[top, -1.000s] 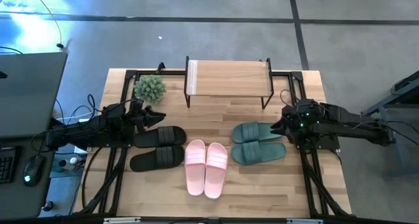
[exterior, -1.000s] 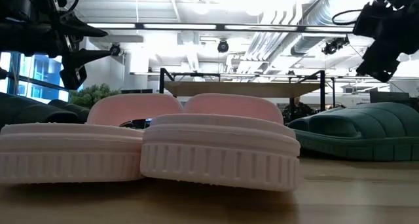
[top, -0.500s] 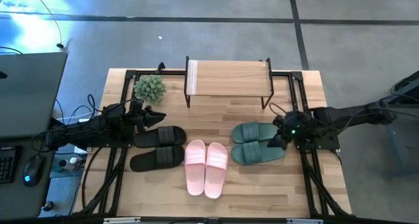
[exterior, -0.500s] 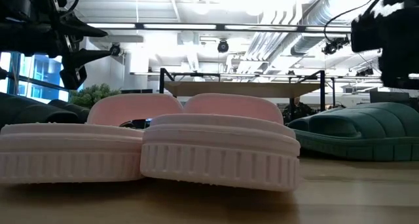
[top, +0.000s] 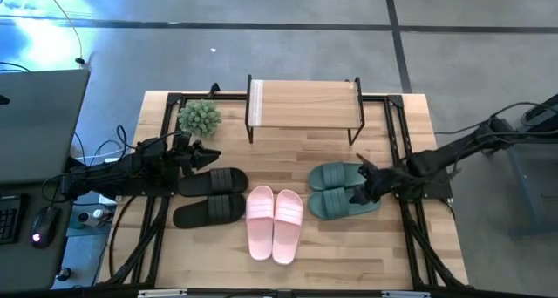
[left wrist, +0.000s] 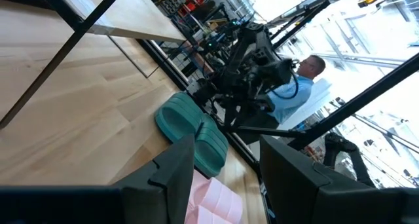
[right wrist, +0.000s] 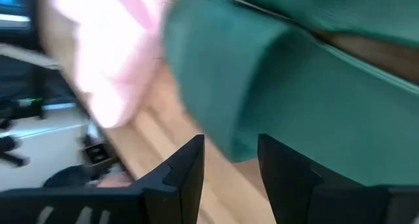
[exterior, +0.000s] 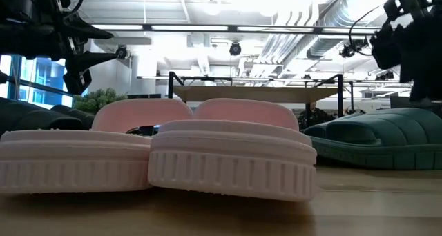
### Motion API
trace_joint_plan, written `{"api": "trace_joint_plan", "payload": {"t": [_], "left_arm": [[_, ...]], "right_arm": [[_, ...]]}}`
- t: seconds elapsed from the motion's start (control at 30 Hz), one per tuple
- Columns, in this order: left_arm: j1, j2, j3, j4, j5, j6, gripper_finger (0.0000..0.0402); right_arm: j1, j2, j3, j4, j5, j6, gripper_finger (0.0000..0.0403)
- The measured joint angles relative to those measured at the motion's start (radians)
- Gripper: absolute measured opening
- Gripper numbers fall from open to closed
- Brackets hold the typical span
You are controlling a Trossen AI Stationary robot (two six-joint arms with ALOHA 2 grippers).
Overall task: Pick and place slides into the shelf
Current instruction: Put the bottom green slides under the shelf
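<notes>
The dark green slides [top: 343,190] lie side by side on the table's right half, the pale pink pair [top: 274,223] in the middle near the front edge, and the black pair [top: 209,195] on the left. The shelf [top: 303,104] stands on its black legs at the far edge. My right gripper [top: 360,181] is open and hovers low over the right ends of the green slides [right wrist: 294,67]; in the low view it [exterior: 409,53] stays just above them. My left gripper [top: 206,156] is open and raised [exterior: 88,46] over the far black slide.
A small green plant [top: 200,117] stands left of the shelf, close to my left arm. Black frame bars run along the table's left and right edges [top: 403,132]. Bare wood lies between the shelf and the slides [top: 279,154]. A person [left wrist: 308,73] shows beyond the table's right side.
My right gripper has come down and moved toward the table's left and near edge, from beside the green slides to low over their right ends, with the arm stretched out flatter. My left arm and all the slides have kept still.
</notes>
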Motion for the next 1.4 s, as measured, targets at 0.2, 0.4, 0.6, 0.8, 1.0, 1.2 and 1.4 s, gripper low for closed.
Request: {"api": "trace_joint_plan", "payload": {"t": [0.2, 0.4, 0.6, 0.8, 1.0, 1.2, 1.4], "left_arm": [[0.0, 0.0, 0.0, 0.0, 0.0, 0.0, 0.0159], [0.0, 0.0, 0.0, 0.0, 0.0, 0.0, 0.0159], [0.0, 0.0, 0.0, 0.0, 0.0, 0.0, 0.0159], [0.0, 0.0, 0.0, 0.0, 0.0, 0.0, 0.0159], [0.0, 0.0, 0.0, 0.0, 0.0, 0.0, 0.0159], [0.0, 0.0, 0.0, 0.0, 0.0, 0.0, 0.0159], [0.0, 0.0, 0.0, 0.0, 0.0, 0.0, 0.0159]], "right_arm": [[0.013, 0.124, 0.0, 0.075, -0.002, -0.004, 0.0134], [0.013, 0.159, 0.0, 0.187, -0.006, -0.048, 0.0134], [0.011, 0.159, 0.0, 0.123, 0.029, -0.026, 0.0134], [0.012, 0.162, 0.0, 0.126, 0.048, -0.029, 0.0134], [0.011, 0.23, 0.0, 0.151, 0.048, -0.028, 0.0134], [0.011, 0.29, 0.0, 0.252, 0.048, -0.054, 0.0133], [0.011, 0.301, 0.0, 0.255, 0.049, -0.059, 0.0098]]}}
